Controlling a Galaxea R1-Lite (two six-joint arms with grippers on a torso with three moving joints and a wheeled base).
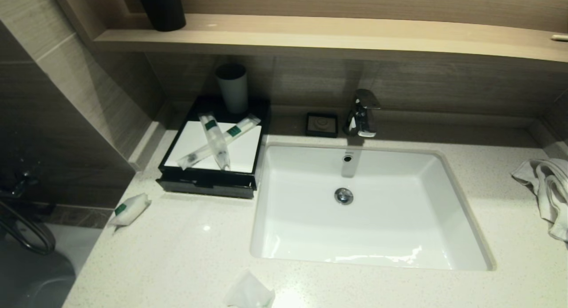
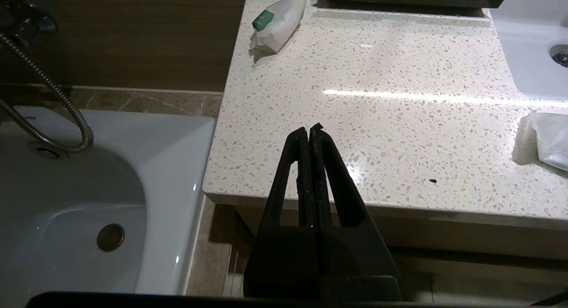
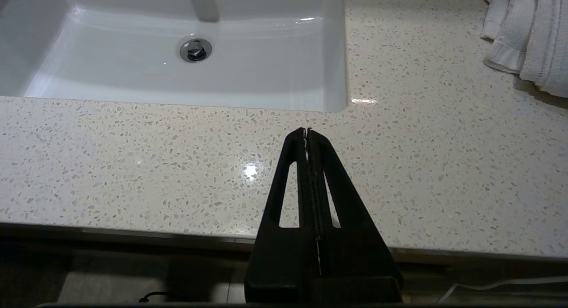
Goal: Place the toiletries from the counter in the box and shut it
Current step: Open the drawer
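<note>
Nearest to the robot, both arms wait at the front edge of the counter (image 1: pixel 186 254), a speckled off-white stone top. The left gripper (image 2: pixel 309 129) hangs over the near left corner with its two black fingers pressed together and nothing between them. The right gripper (image 3: pixel 307 131) hangs over the near edge just in front of the sink (image 1: pixel 466 215), its jaws also closed flat and empty. At the very near edge, in front of the sink's left corner, lies one short soft packet (image 1: pixel 248 292), white and crinkled, partly cut off by the frame. A little farther and well to the left, near the counter's left edge, lies a second short packet (image 1: pixel 130 209), white plastic wrap with a small green label at one end. Just beyond it stands the box (image 1: pixel 208 183), flat and black with a white top panel, touching the left side of the sink; its shallow front drawer looks slightly pulled out. On the white panel two long slim tubes (image 1: pixel 217 141) in clear wrap with green labels lie crossed over each other. At the far end of the box stands a grey cup (image 1: pixel 232 88). A white towel (image 1: pixel 548 188) lies at the far right.
</note>
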